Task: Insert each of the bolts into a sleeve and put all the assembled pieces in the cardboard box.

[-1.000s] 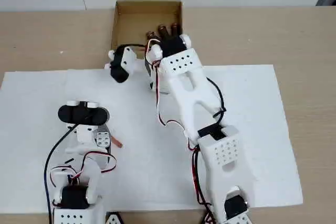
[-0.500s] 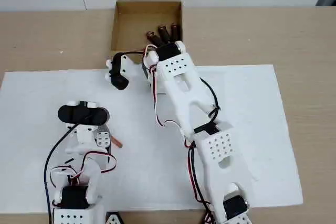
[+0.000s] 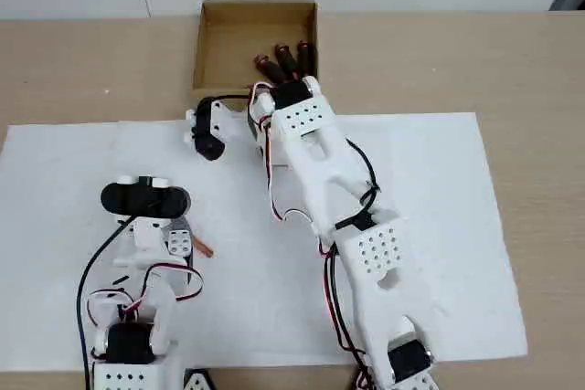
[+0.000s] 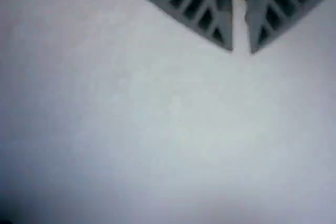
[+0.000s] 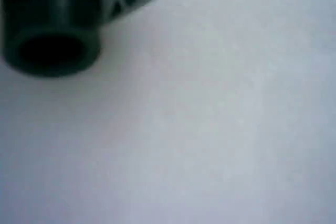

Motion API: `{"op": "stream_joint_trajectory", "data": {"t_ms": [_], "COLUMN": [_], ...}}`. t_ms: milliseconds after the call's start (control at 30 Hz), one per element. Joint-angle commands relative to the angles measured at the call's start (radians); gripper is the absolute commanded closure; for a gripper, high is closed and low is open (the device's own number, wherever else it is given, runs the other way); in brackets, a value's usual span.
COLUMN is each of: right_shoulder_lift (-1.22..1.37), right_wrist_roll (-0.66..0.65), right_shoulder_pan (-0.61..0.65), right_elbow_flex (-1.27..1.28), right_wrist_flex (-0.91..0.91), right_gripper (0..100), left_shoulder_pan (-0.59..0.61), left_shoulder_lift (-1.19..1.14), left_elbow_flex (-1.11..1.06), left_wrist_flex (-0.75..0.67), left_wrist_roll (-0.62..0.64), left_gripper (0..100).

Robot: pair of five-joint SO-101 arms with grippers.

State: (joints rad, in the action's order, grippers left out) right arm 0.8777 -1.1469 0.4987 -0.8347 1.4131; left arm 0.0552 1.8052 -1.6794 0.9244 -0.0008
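- Three assembled pieces (image 3: 285, 59) lie side by side in the cardboard box (image 3: 212, 43), in its near right corner. Dark bodies, coppery ends. That part looks done.
- The box sits on the desk (image 3: 530, 61) towards the middle of the far edge, just beyond the far edge of a white paper sheet (image 3: 439, 189).
- Sleeve (image 5: 52, 40): dark, hollow, open mouth showing and nothing in it. It sits hard against the right gripper (image 3: 208, 127), above the paper. The gripper appears closed on it, though the grip itself is partly out of frame.
- The right gripper hangs over the far edge of the sheet, just short of the box's near wall.
- Bolt (image 3: 205, 248): a thin copper-coloured rod poking out sideways from the left gripper (image 4: 239, 45), over the near left part of the sheet.
- The left gripper's fingers (image 4: 210, 9) are nearly together, with a narrow slit between them and a brownish bit deep in the gap. It appears to pinch the bolt.
- The two grippers are well apart.
- Judgement: this bolt is not yet in the sleeve. Insertion and boxing remain for this pair.
- Cannot tell whether more loose parts wait under the arms.
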Motion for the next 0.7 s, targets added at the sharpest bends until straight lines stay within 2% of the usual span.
{"op": "stream_joint_trajectory", "data": {"t_ms": [0, 167, 433, 667], "right_shoulder_lift": [-0.01, -0.022, -0.125, -0.288], "right_wrist_roll": [-0.005, 0.02, 0.176, 0.353], "right_shoulder_pan": [0.015, 0.016, 0.008, -0.013], "right_elbow_flex": [-0.028, -0.055, -0.279, -0.322], "right_wrist_flex": [0.007, 0.042, 0.26, 0.28], "right_gripper": [99.0, 99.7, 99.7, 99.7], "left_shoulder_pan": [0.006, 0.006, 0.006, 0.003], "left_shoulder_lift": [0.008, 0.008, 0.008, 0.008], "left_elbow_flex": [0.002, 0.002, 0.002, 0.002], "left_wrist_flex": [-0.026, -0.026, -0.026, -0.025], "left_wrist_roll": [0.005, 0.005, 0.005, 0.0], "left_gripper": [99, 99, 99, 99]}}
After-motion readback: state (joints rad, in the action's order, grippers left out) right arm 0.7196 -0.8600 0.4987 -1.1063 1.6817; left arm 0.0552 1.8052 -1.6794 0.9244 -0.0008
